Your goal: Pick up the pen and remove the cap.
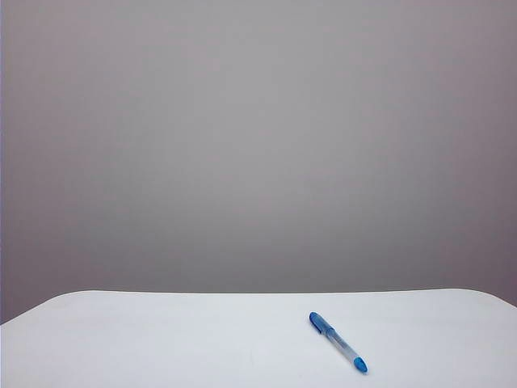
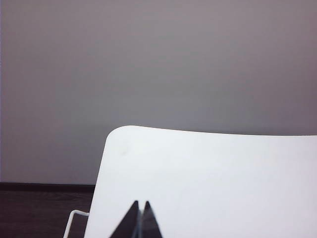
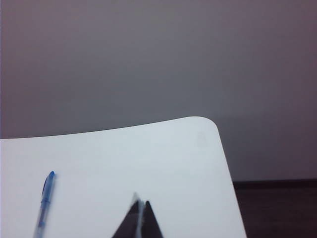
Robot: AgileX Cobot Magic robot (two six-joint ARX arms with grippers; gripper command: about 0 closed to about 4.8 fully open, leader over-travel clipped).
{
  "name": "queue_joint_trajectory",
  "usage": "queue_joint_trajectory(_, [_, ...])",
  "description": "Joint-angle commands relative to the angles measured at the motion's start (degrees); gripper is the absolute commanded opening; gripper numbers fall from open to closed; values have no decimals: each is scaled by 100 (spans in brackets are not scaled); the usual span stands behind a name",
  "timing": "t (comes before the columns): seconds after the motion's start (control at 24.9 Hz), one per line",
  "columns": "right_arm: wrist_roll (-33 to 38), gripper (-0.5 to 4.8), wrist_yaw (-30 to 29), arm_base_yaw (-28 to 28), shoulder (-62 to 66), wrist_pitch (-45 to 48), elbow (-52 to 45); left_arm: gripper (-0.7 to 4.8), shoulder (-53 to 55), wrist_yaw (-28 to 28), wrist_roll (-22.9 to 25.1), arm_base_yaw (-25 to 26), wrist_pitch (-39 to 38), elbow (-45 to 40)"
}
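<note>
Neither arm appears in the exterior view; only the dark fingertips of each tool reach into their own wrist pictures, the rest cut off by the frame edge. The left tool (image 2: 139, 218) has its two tips pressed together with no gap and nothing between them, well above the white surface (image 2: 213, 173) near a rounded corner. The right tool (image 3: 139, 215) is likewise closed tight and empty, its tips slightly blurred.

The pen (image 1: 338, 342) lies flat on the right part of the surface in the exterior view, slanting, well apart from both tools. Its cap (image 1: 321, 323) sits on the farther end, blue, with the clear barrel running toward the near blue end. In the right wrist view the pen's near end is cut off.

A thin white frame (image 2: 74, 220) shows beside the surface edge over dark floor (image 2: 44, 210). A plain grey wall (image 1: 258, 145) fills the background.
</note>
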Motion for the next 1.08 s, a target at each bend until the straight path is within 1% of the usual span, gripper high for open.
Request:
queue_joint_trajectory(0.04, [-83,-1,2,-2,0,-24,-35,-6,11,-22,-15,7,-74,17])
queue_joint_trajectory(0.24, [-52,-1,-15,0,0,-72,-35,-6,9,-15,-15,7,-94,20])
queue_joint_trajectory(0.28, [114,-1,-20,0,0,-59,-35,-6,11,96,-144,7,-96,33])
queue_joint_trajectory(0.36, [444,-1,-46,2,0,20,-35,-6,15,378,-601,7,-107,157])
queue_joint_trajectory(0.4, [516,-1,-42,2,2,31,-35,-6,24,472,-739,7,-127,236])
queue_joint_trajectory(0.44, [769,-2,35,2,11,-26,-35,-6,35,501,-909,7,-315,442])
queue_joint_trajectory(0.48, [970,-2,221,2,28,-118,-35,-6,87,588,-916,7,-540,658])
queue_joint_trajectory(0.6, [1005,-2,238,4,136,-90,-2,-6,271,651,-914,7,-800,1043])
queue_joint_trajectory(0.64, [1036,-2,214,4,260,42,90,-6,509,651,-872,7,-831,1333])
queue_joint_trajectory(0.68, [1034,-2,219,4,337,90,155,-6,629,649,-835,7,-826,1453])
queue_joint_trajectory(0.72, [1023,-2,234,2,527,131,358,-6,986,651,-658,7,-833,1757])
queue_joint_trajectory(0.76, [1014,-2,247,2,669,153,492,-6,1169,656,-586,7,-846,1904])
queue_joint_trajectory(0.8, [981,-2,243,2,946,223,719,-6,1628,750,-507,7,-896,2269])
queue_joint_trajectory(0.84, [968,-2,240,2,1128,289,852,-6,1840,822,-509,7,-968,2450])
queue_joint_trajectory(0.88, [815,-1,136,2,1471,586,1016,-6,2321,1021,-459,7,-1233,2905])
queue_joint_trajectory(0.92, [511,-1,-94,2,1764,994,1106,-6,2677,1191,-232,7,-1429,3237])
queue_joint_trajectory(1.0, [15,-1,-568,2,2120,1598,1178,-6,3108,1325,68,4,-1648,3635])
queue_joint_trajectory(1.04, [-232,-1,-1126,0,2507,2098,1287,-6,3558,1401,295,4,-1899,4052])
queue_joint_trajectory(1.08, [-195,-1,-1226,0,2691,2149,1375,-6,3689,1399,328,4,-1976,4175])
